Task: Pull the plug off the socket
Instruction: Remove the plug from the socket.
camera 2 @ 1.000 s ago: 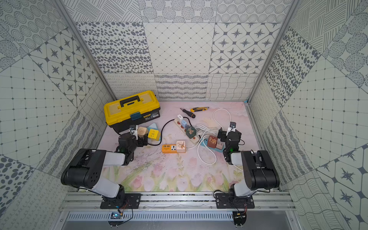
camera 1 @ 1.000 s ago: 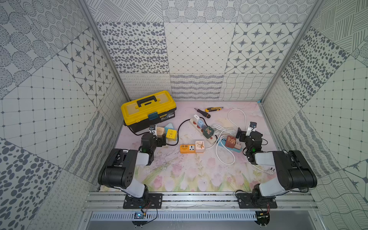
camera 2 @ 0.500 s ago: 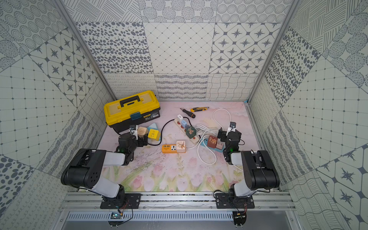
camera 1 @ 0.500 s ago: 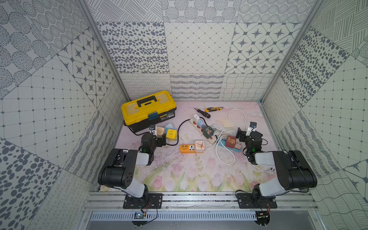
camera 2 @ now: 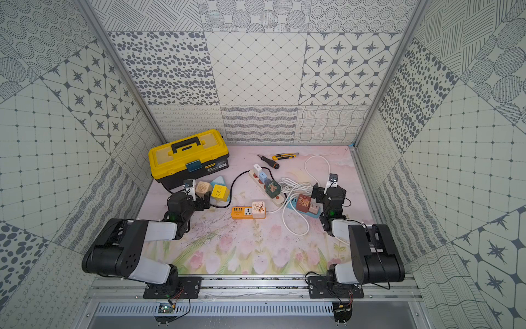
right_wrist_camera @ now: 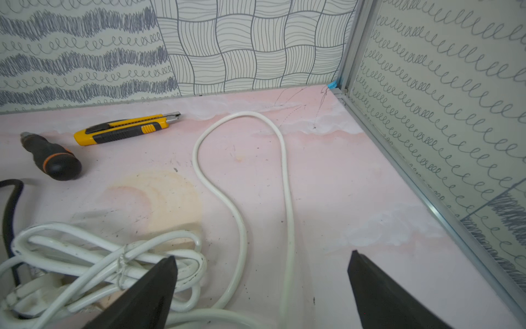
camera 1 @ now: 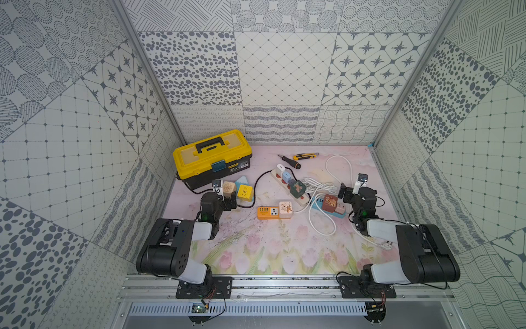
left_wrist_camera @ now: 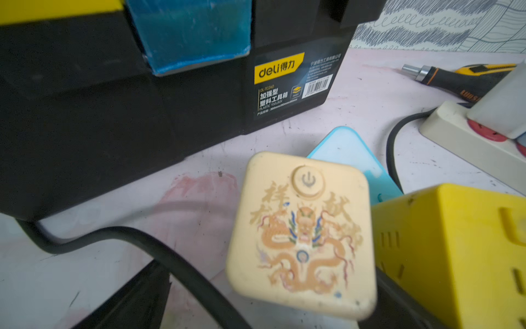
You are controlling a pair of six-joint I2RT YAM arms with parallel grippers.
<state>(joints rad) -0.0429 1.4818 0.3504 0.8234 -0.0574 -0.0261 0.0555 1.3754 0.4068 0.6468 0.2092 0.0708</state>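
Resting posture: both arms lie folded low on the mat, the left wrist aimed at a cluster of sockets. This suits a start with nothing gripped yet.
Left gripper (camera 1: 231,202): jaws wide and empty; two dark fingers show in the left wrist view.
Right gripper (right_wrist_camera: 262,255): jaws wide and empty, with a white cable (right_wrist_camera: 242,199) looping over the mat beyond them.
Task's thing: by my reading, the cream plug (left_wrist_camera: 301,236) with the dragon print. It sits at the left of the mat, on the near side of the yellow toolbox (camera 1: 212,155).
Socket: the yellow socket cube (left_wrist_camera: 455,256) sits against the plug's right side; the pins are hidden, so I cannot confirm it is seated.
Plug relative to hand: just beyond the left fingertips and roughly centred on their line. Whether they touch it I cannot tell.
Why so placed: open jaws squared to the plug can close on its two flat sides. A black cable (left_wrist_camera: 142,242) runs across the approach.
Doubt: a brown plug (camera 1: 330,202) stands on the blue strip (camera 1: 316,205), just left of the right gripper, so which plug is meant is uncertain.
Stage: approach; the pull is not yet begun.
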